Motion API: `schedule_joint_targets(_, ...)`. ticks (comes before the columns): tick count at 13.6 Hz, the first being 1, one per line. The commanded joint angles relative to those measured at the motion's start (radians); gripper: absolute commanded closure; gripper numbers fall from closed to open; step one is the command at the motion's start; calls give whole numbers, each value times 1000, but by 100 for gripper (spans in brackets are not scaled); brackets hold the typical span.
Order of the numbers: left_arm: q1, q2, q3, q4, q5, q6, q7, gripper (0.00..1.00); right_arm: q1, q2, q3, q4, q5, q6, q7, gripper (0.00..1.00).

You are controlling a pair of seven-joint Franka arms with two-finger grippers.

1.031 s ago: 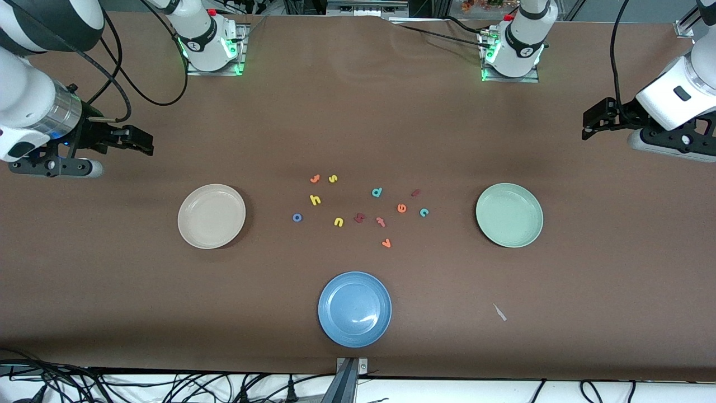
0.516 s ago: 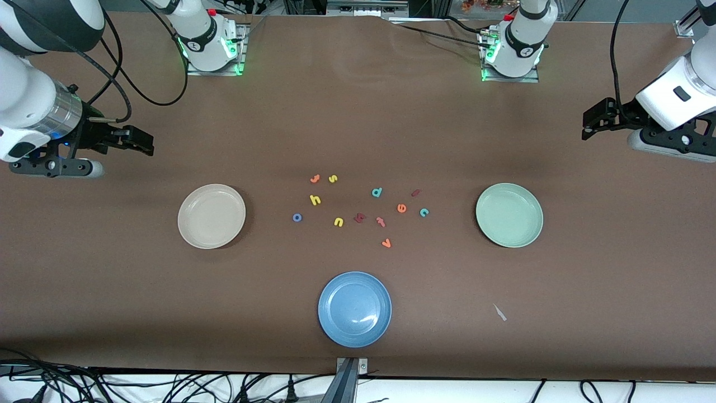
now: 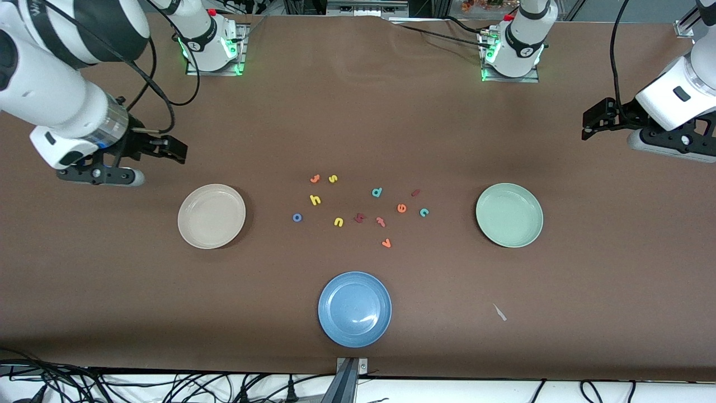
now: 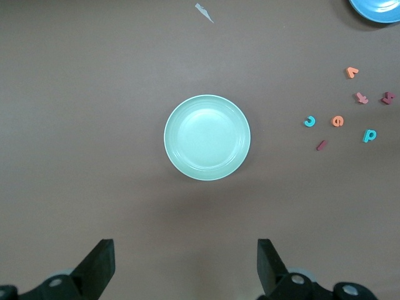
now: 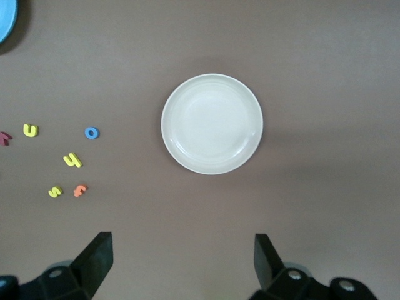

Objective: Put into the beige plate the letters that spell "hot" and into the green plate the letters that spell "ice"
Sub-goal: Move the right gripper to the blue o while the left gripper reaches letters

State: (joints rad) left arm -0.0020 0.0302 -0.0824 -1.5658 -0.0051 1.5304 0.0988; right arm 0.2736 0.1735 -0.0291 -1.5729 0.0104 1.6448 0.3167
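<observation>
The right claw (image 3: 168,148) has shifted in the last half second: it now hangs closer to the beige plate (image 3: 211,216), over bare surface (image 3: 358,123) between that plate and the right arm's base, where before it sat nearer the table's edge. Its fingers (image 5: 94,256) are spread wide and empty. The left claw (image 3: 594,120) has not moved; it waits, also spread and empty, above the left arm's end of the surface, with the green plate (image 3: 509,215) in its wrist view.

Nothing on the surface has changed. Both plates are empty, and the blue plate (image 3: 354,309) sits nearest the front camera. The yellow "h" (image 3: 315,200), blue "o" (image 3: 297,218) and orange "t" (image 3: 315,179) lie loose between the plates, toward the beige one. The dark red "i" (image 3: 415,193), teal "c" (image 3: 424,212) and orange "e" (image 3: 401,208) lie toward the green one.

This looks like the right arm's opening approach, likely heading for a "hot" letter; no letter is placed yet.
</observation>
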Motion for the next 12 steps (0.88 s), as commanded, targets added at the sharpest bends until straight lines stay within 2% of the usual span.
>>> schedule_joint_targets(1, -4, 11, -4, 24, 14, 3, 4, 0, 71, 40, -2, -18, 0, 84, 106, 0)
schedule_joint_targets(7, -81, 83, -16, 24, 11, 27, 4, 0, 193, 184, -2, -16, 11, 233, 261, 0)
schedule_joint_targets(9, -118, 128, -17, 24, 8, 28, 4, 0, 211, 239, -2, -15, 63, 277, 269, 0)
schedule_joint_targets(12, -125, 230, -17, 59, 14, 106, 9, 0, 222, 325, -2, -15, 66, 363, 283, 0)
